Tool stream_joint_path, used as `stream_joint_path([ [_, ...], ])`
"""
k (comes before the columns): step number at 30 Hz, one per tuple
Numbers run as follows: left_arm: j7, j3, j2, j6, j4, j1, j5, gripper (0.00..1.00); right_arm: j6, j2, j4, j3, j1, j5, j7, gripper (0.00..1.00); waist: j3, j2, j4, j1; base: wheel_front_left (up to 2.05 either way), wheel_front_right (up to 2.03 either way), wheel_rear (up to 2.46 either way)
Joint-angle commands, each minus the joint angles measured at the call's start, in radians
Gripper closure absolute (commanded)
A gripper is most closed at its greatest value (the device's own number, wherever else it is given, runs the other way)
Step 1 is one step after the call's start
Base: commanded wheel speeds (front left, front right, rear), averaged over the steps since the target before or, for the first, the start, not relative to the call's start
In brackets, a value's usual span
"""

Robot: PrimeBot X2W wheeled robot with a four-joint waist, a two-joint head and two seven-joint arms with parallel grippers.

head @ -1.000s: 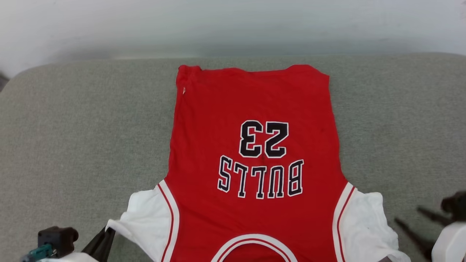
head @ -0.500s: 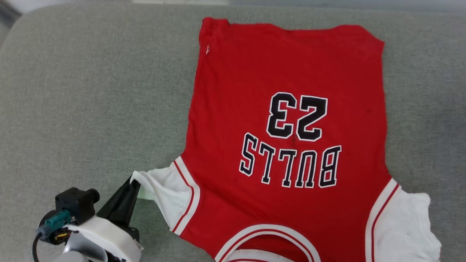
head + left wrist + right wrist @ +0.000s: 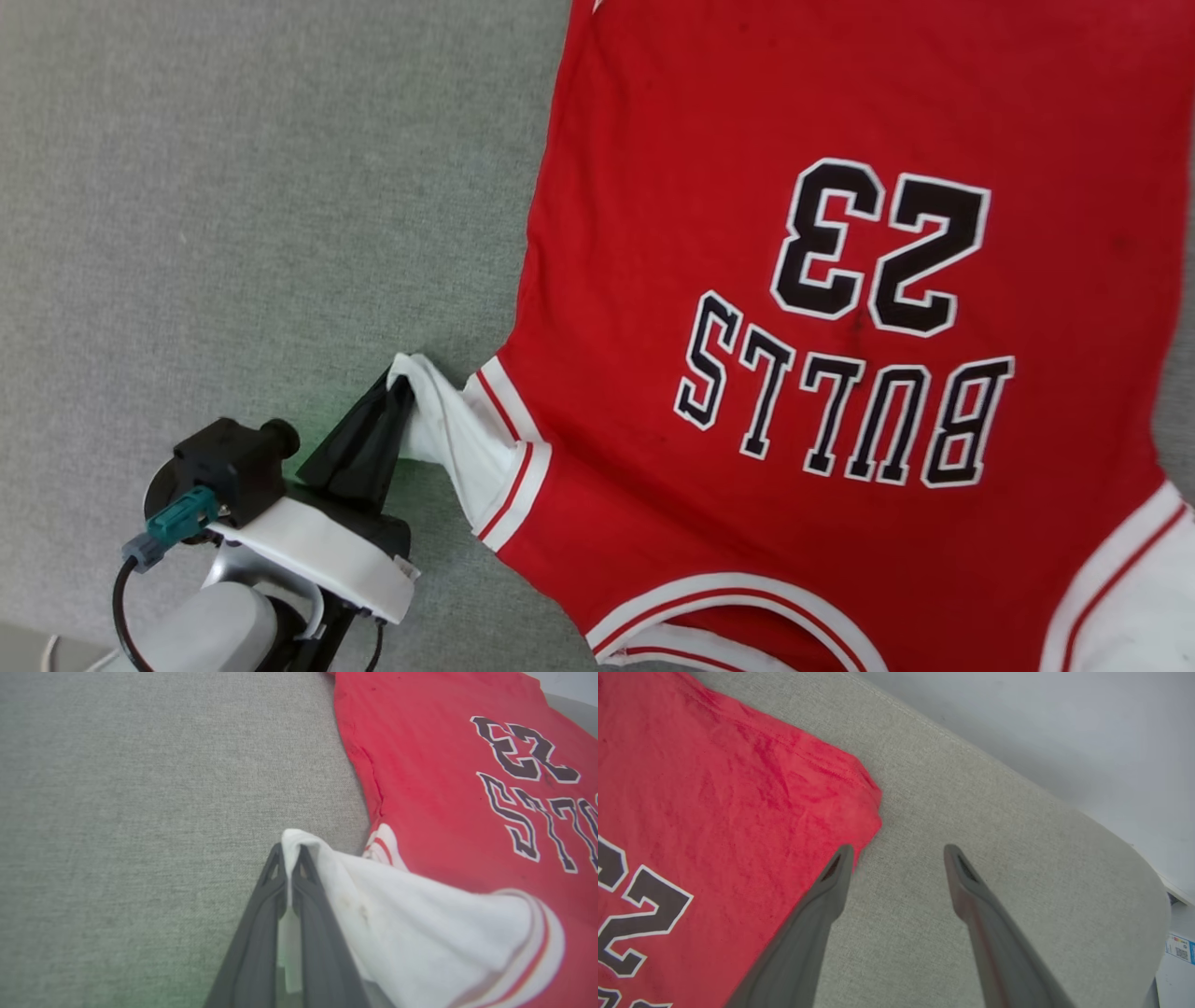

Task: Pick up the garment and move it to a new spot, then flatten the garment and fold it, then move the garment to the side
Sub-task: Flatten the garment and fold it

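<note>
The garment (image 3: pixel 709 140), a red jersey with the black "BULLS 23" print facing up, lies spread on the grey cushion (image 3: pixel 233 205). My left gripper (image 3: pixel 400 385) is shut on the edge of its white sleeve (image 3: pixel 448 434) and holds that sleeve lifted and bunched toward the body. In the left wrist view the two fingers of my left gripper (image 3: pixel 290 853) pinch the white sleeve (image 3: pixel 420 942) between them. My right gripper (image 3: pixel 899 851) stands open with nothing in it, over bare cushion (image 3: pixel 971 812) beside the garment's far hem corner (image 3: pixel 850 793).
The cushion's rounded far edge (image 3: pixel 1125 849) meets a pale wall (image 3: pixel 1041 718) in the right wrist view. Bare grey cushion stretches left of the garment in the head view. A small label (image 3: pixel 1178 947) shows beyond the cushion's corner.
The head camera has swung down and left, so the whole picture shifted. My left gripper has carried the white sleeve inward toward the red body; the sleeve now stands bunched.
</note>
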Motion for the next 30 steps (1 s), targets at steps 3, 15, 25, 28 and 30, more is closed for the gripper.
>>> stream_joint_path([
  [3,-0.007,0.006,-0.019,-0.006,-0.01,-0.03,0.024,1.0,0.0,0.032,0.054,0.011,-0.06,-0.043,0.044,0.0,0.072,0.0,0.044,-0.0003,0.0,0.0,0.0],
  [15,-0.005,-0.007,-0.067,-0.015,-0.026,-0.065,0.074,1.0,0.0,0.031,0.185,0.062,0.053,-0.053,0.064,0.04,0.12,0.0,0.089,-0.0003,0.0,0.0,0.0],
  [25,-0.005,-0.004,-0.063,-0.002,-0.015,-0.023,0.081,1.0,0.0,-0.006,0.131,0.048,0.051,0.007,-0.039,1.0,-0.011,0.0,0.054,-0.0003,0.0,0.0,0.0],
  [28,-0.005,0.004,-0.054,0.008,-0.019,0.003,0.073,1.0,0.0,-0.022,0.106,0.06,0.092,0.046,-0.072,1.0,-0.067,0.0,0.033,-0.0003,0.0,0.0,0.0],
  [30,-0.004,0.006,-0.05,0.015,-0.021,0.02,0.069,1.0,0.0,-0.051,0.077,0.075,0.126,0.066,-0.096,1.0,-0.105,0.0,0.018,-0.0003,0.0,0.0,0.0],
])
